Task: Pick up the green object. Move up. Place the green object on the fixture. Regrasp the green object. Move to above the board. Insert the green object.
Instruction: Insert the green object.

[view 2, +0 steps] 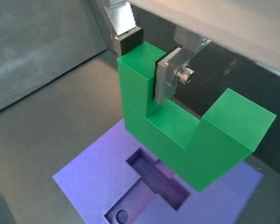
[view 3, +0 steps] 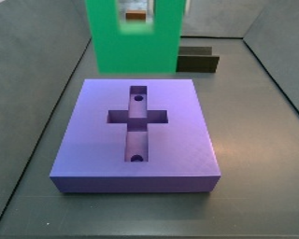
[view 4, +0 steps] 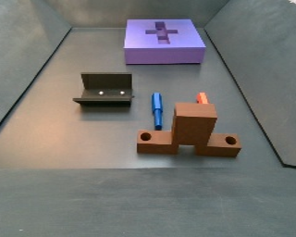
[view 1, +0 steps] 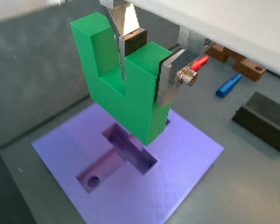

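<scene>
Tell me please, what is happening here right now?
The gripper holds the green object by one prong, in the air above the board. The cross-shaped recess in the board is empty, so the piece is not yet inserted. The fixture, a blue peg and an orange-brown stand lie apart on the floor.

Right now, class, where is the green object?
The green object is clamped in the gripper, held in the air above the purple board and its cross-shaped recess in both wrist views, not yet inserted.
</scene>
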